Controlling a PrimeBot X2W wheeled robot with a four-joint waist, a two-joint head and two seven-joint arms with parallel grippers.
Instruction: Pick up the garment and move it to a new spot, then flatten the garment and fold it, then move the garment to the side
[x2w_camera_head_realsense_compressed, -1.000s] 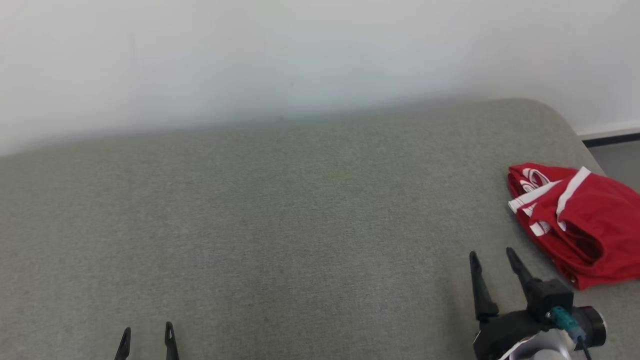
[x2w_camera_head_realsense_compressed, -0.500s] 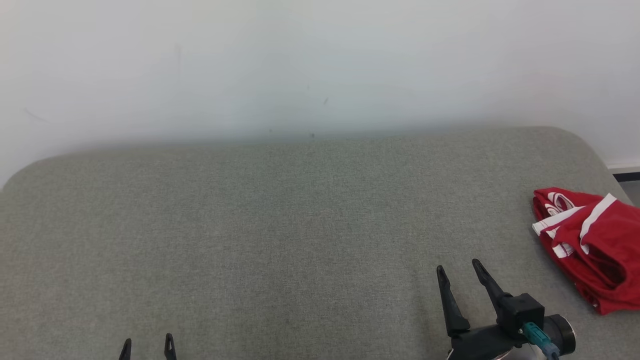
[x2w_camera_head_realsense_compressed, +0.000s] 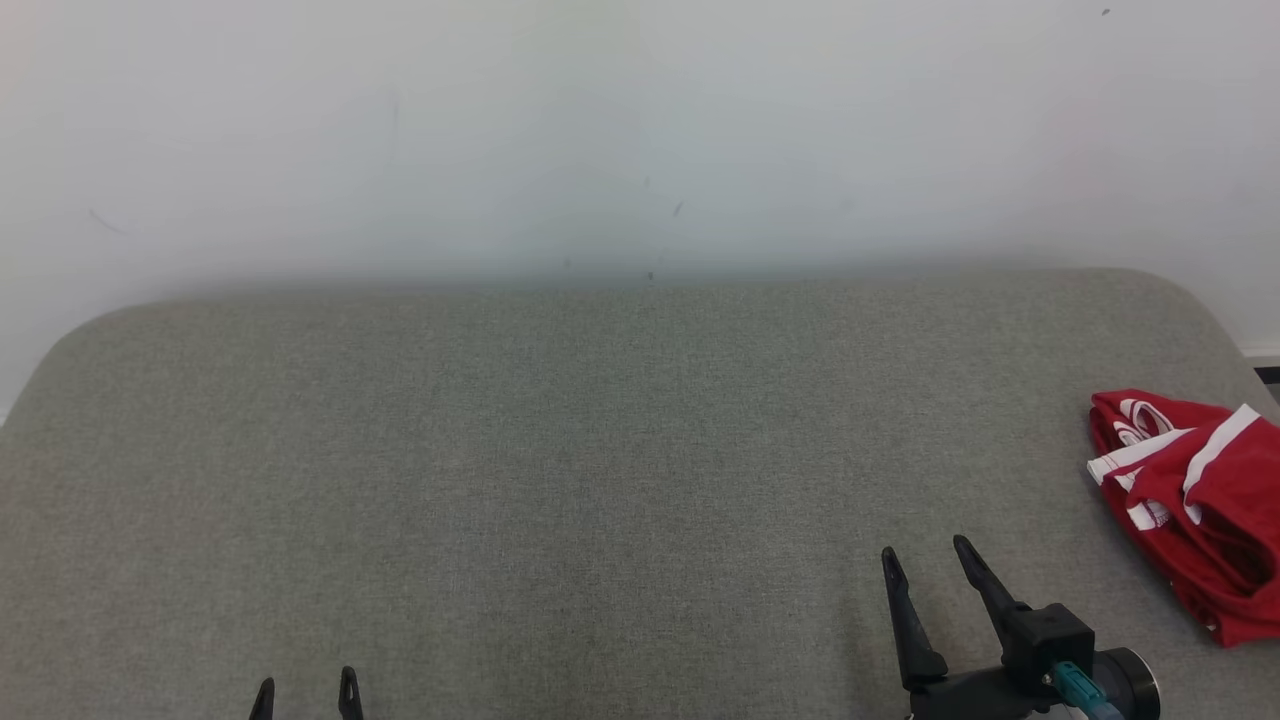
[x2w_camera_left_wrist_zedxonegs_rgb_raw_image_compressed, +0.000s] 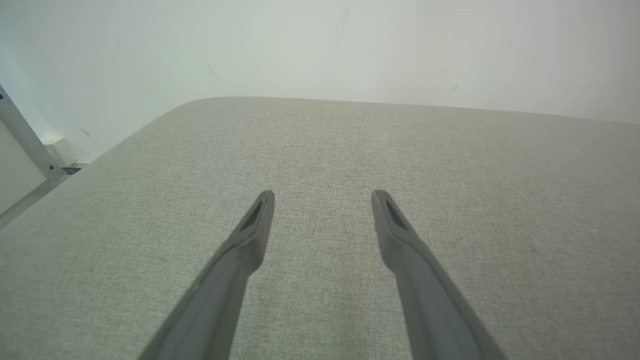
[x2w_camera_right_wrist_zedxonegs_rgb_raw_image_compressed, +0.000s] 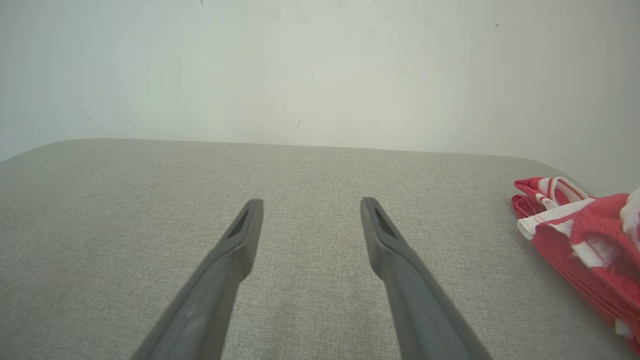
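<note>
Grey fabric surface (x2w_camera_head_realsense_compressed: 600, 450) fills mid frame, plain white wall (x2w_camera_head_realsense_compressed: 600, 130) above. Red-and-white garment (x2w_camera_head_realsense_compressed: 1210, 500) lies bunched at right edge on the surface. Left claw (x2w_camera_head_realsense_compressed: 306, 680) lower left, right claw (x2w_camera_head_realsense_compressed: 925, 548) lower right, both apart, empty.

Big grey fabric pad (x2w_camera_head_realsense_compressed: 600, 480), woven texture, rounded far corners, with a plain white wall (x2w_camera_head_realsense_compressed: 600, 120) right behind it. The wall's got a few dark specks (x2w_camera_head_realsense_compressed: 678, 209) and a faint scuff (x2w_camera_head_realsense_compressed: 103, 221) off to the left. The left wrist view catches a grey metal bar (x2w_camera_left_wrist_zedxonegs_rgb_raw_image_compressed: 25, 137) past the pad's corner, with a small white box (x2w_camera_left_wrist_zedxonegs_rgb_raw_image_compressed: 62, 151) just beside it.
</note>
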